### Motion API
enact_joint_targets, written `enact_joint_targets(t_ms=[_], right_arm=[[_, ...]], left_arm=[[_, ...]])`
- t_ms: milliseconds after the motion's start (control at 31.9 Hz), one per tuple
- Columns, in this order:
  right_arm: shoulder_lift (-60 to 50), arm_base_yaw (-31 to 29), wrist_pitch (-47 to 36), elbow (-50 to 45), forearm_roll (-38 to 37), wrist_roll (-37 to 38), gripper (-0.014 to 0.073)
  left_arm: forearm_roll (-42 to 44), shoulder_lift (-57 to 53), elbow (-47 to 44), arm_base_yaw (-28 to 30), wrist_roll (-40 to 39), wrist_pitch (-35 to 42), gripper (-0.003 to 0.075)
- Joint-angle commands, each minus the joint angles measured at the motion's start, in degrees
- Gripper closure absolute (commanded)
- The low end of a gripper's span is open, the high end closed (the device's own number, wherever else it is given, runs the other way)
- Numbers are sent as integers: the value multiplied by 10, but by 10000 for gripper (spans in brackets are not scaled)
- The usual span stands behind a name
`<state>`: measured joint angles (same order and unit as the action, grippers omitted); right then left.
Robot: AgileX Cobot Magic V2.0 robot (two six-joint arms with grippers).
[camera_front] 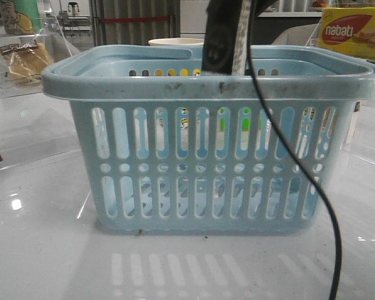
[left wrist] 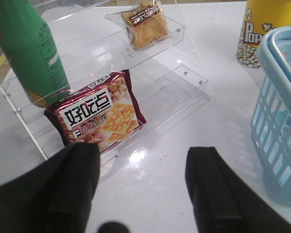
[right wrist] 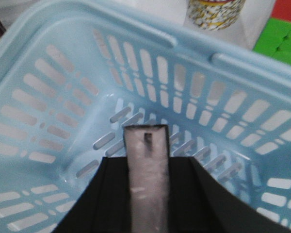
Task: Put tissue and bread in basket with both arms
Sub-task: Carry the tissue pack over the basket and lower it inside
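The pale blue basket (camera_front: 175,87) stands in the middle of the table, with nothing lying in it in the right wrist view (right wrist: 48,97). My right gripper (camera_front: 224,59) reaches down into it, behind the near rim. It is shut (right wrist: 146,162) on the tissue (right wrist: 146,141), a thin packet seen edge-on above the basket floor. The bread (left wrist: 145,24) lies in its clear bag on the upper level of a clear shelf (left wrist: 184,34); it also shows at the far left of the front view (camera_front: 25,59). My left gripper (left wrist: 143,155) is open and empty over the table in front of that shelf.
A green bottle (left wrist: 29,48) and a dark red cracker packet (left wrist: 99,114) sit on the shelf's lower level. A popcorn cup (left wrist: 262,29) stands behind the basket (left wrist: 276,97). A yellow nabati box (camera_front: 353,31) is at the back right. A black cable (camera_front: 328,212) hangs before the basket.
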<state>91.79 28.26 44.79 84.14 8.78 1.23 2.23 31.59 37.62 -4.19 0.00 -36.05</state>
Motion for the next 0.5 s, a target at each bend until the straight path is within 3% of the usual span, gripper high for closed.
enact_joint_targets(t_ms=[0,63,156,219,469], right_arm=[[11,10,-36,15,8,-2,424],[28,10,-45,15,8,-2,334],[51,10,-59,15,8,-2,97],[56,10,-59,15,7,-2,6],[2,10,-31,15,-39,-12,-8]], left_arm=[[0,6,20,-2,0,45,265],[0,6,20,-2,0,45,265],[0,6,20,-2,0,45,265],[0,6,20,-2,0,45,265],[0,6,20,-2,0,45,265]])
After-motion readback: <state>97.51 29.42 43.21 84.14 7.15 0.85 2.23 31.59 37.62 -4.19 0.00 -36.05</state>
